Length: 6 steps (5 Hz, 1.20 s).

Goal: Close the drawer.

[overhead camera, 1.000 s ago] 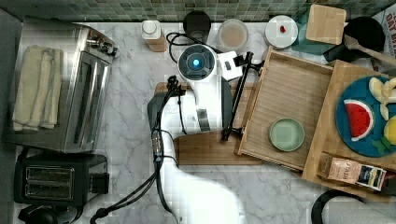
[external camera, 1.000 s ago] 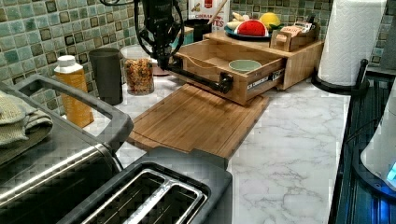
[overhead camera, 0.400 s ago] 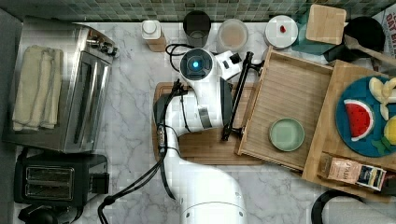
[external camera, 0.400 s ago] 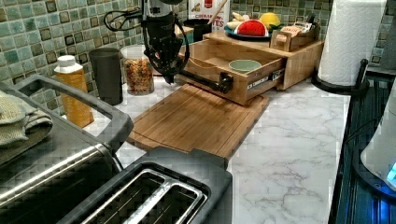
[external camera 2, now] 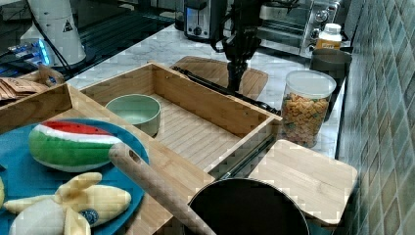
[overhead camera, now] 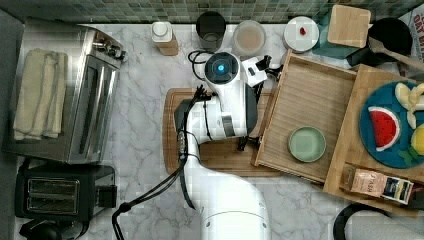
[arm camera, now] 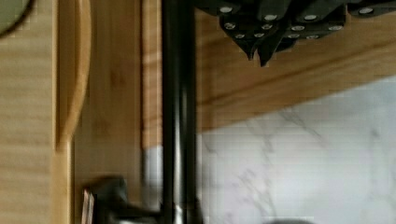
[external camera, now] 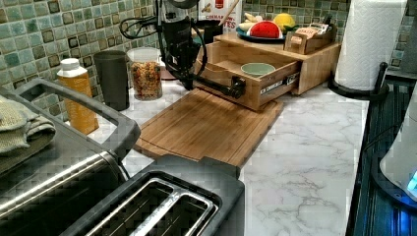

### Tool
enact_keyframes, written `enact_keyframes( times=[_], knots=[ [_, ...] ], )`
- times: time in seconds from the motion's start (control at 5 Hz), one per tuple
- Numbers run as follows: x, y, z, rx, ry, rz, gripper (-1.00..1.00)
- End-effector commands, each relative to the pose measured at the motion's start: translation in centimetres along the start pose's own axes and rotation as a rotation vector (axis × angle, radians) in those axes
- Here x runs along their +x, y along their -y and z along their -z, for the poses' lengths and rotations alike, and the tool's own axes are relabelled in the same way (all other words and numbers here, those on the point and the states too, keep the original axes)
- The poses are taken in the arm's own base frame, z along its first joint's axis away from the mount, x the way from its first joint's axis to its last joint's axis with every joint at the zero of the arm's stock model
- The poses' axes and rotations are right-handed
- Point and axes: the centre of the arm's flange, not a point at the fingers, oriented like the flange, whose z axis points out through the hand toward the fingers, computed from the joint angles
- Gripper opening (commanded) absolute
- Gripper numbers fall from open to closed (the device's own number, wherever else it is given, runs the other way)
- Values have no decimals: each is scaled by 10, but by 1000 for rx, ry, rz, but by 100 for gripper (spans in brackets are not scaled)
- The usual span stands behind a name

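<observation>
The drawer [overhead camera: 315,107] stands pulled out of its wooden cabinet [overhead camera: 372,80], toward the top view's left, with a green bowl [overhead camera: 307,144] lying in it. A black bar handle [external camera: 216,87] runs along its front face. My gripper [external camera: 188,82] hangs shut, with nothing held, just outside the drawer front near the middle of the handle. In the wrist view the handle [arm camera: 177,116] runs beside my closed fingertips [arm camera: 259,58] with a gap between them. The right view shows my gripper [external camera 2: 235,83] low behind the drawer's front wall [external camera 2: 210,105].
A flat cutting board [overhead camera: 220,155] lies under my arm in front of the drawer. A cereal jar [external camera: 146,73], a dark cup [external camera: 112,78] and a bottle [external camera: 77,96] line the wall. A toaster oven [overhead camera: 75,95] and a toaster [overhead camera: 60,192] stand at the top view's left. A paper towel roll [external camera: 369,44] is beside the cabinet.
My arm has moved down and a little closer to the drawer front. The drawer has not visibly moved.
</observation>
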Motion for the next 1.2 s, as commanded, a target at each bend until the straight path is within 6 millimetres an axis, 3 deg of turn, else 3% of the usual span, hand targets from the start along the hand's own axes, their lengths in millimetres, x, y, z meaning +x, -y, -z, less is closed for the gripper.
enact_keyframes(
  times=[0.2,0.4,0.6,1.0,1.2],
  knots=[
    [32,-83,39,3,-33,36,-100],
    [51,-129,41,3,-48,47,-100],
    [44,-174,47,22,-25,50,-100],
    [17,-254,40,10,-75,7,-100],
    [16,-293,32,-5,-57,35,-100]
  ],
)
